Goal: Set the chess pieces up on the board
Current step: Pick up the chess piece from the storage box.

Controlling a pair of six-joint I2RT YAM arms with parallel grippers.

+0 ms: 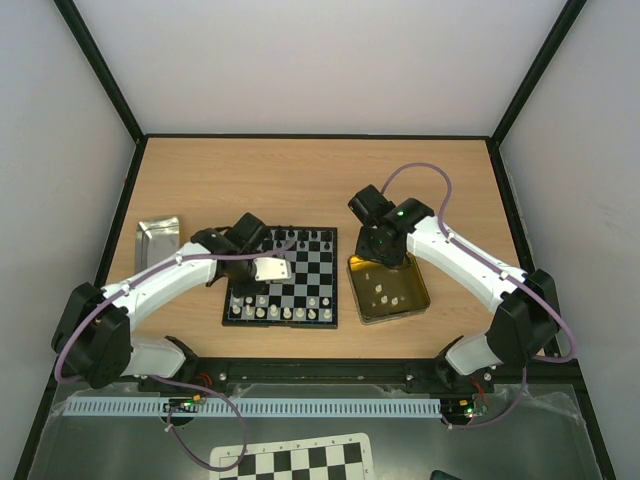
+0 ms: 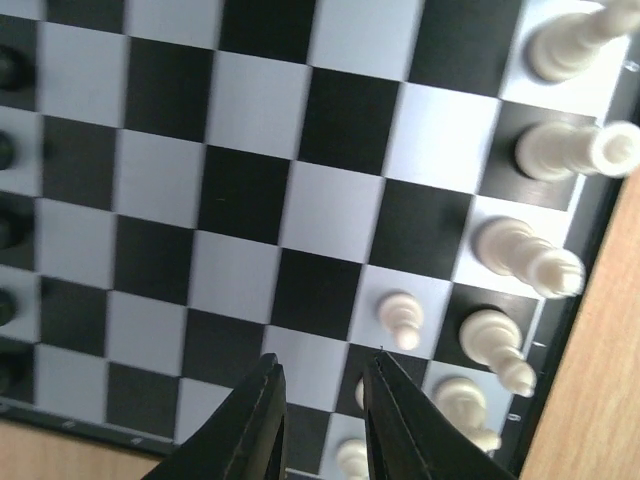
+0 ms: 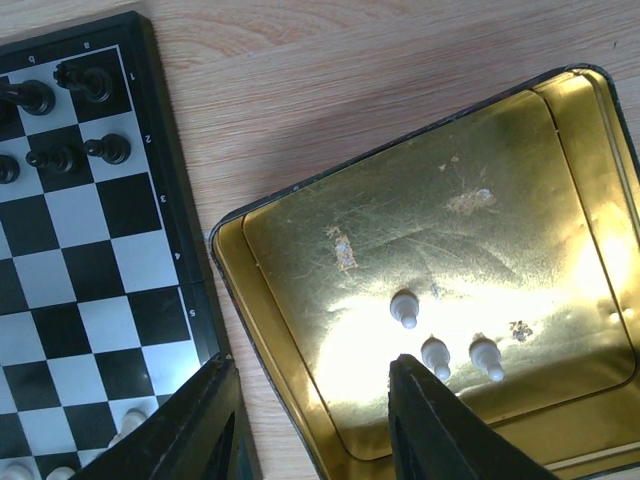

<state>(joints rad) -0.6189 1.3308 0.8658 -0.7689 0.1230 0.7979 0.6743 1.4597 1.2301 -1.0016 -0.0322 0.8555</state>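
Note:
The board [image 1: 300, 280] lies in the middle of the table. Black chess pieces [image 1: 305, 241] stand along its far rows and white ones [image 1: 280, 313] along its near rows. My left gripper [image 1: 272, 268] hovers low over the board's left half. In the left wrist view that gripper [image 2: 322, 358] is open by a narrow gap with nothing in it, and a lone white pawn [image 2: 400, 318] stands just right of its tips. My right gripper [image 3: 312, 375] is open above the gold tin [image 3: 300, 290], where three white pawns [image 3: 436, 355] lie.
A silver tray [image 1: 157, 241] sits at the table's left edge. The gold tin [image 1: 415, 300] stands right beside the board's right edge. A printed checkered sheet [image 1: 290, 462] lies below the arm bases. Black-framed walls enclose the table.

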